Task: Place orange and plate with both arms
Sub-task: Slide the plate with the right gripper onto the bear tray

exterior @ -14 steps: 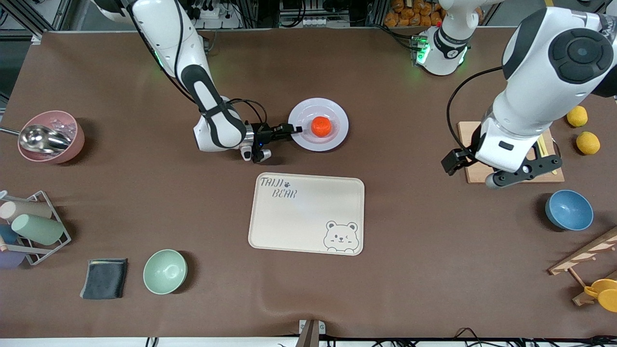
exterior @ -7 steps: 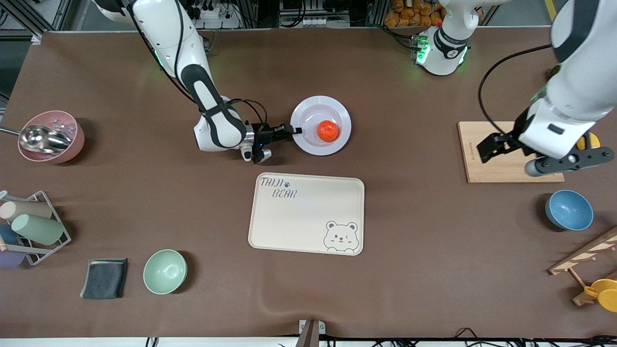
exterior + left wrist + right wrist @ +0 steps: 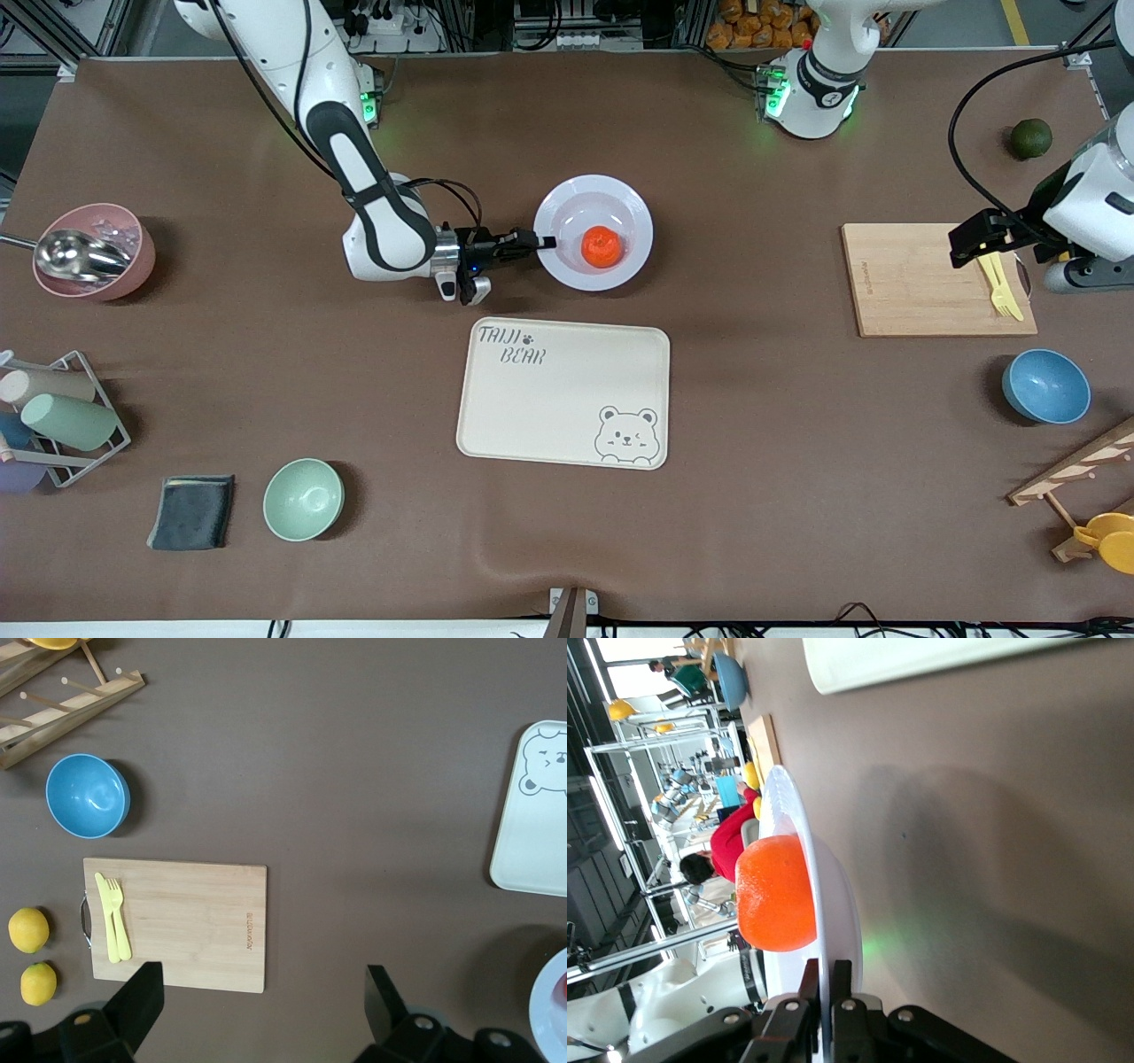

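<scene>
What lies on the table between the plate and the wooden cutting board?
Nothing: in the front view, the stretch between the plate and the cutting board is bare brown table.

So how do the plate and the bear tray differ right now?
The plate is round and pale lavender-white; the bear tray is rectangular, cream and printed. The plate carries the orange, with the right gripper shut on its rim; the tray is bare and ungripped. Both are shallow.

The left end effector is cut by the front view's edge, partly hiding the lemons.
</scene>
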Available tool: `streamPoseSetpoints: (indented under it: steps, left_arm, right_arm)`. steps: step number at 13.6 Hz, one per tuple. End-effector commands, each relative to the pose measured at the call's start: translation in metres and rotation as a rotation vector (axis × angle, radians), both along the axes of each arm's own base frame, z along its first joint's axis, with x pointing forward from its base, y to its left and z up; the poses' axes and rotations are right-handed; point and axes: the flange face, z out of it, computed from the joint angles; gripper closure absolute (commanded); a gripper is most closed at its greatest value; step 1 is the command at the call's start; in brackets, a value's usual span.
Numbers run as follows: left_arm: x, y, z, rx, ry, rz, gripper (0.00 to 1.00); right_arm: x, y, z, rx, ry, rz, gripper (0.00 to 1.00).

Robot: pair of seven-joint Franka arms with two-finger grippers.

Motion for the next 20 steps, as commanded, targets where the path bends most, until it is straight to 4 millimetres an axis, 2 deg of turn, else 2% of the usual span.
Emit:
streamPoseSetpoints:
  steps: [1,6,9,13,20]
  left_arm:
    - [-0.006,0.016,0.005,-0.059,0.004,0.025,0.0]
    - [-0.01,0.016,0.013,-0.069,-0.017,0.037,0.0]
    - [-0.01,0.017,0.013,-0.066,-0.018,0.037,0.0]
    - [-0.014,0.014,0.019,-0.064,-0.034,0.032,0.0]
    - [-0.009,0.011,0.015,-0.063,-0.031,0.035,0.0]
  right_arm:
    - [0.019,-0.015,0.019,0.038,0.001,-0.068,1.0]
    - [0.071,-0.023,0.043,0.007,-0.045,-0.174,1.0]
    - [0.102,-0.014,0.058,-0.072,-0.074,-0.256,1.0]
    - [0.126,-0.017,0.044,-0.08,-0.072,-0.29,1.0]
    - [0.158,-0.019,0.013,-0.11,-0.091,-0.328,1.0]
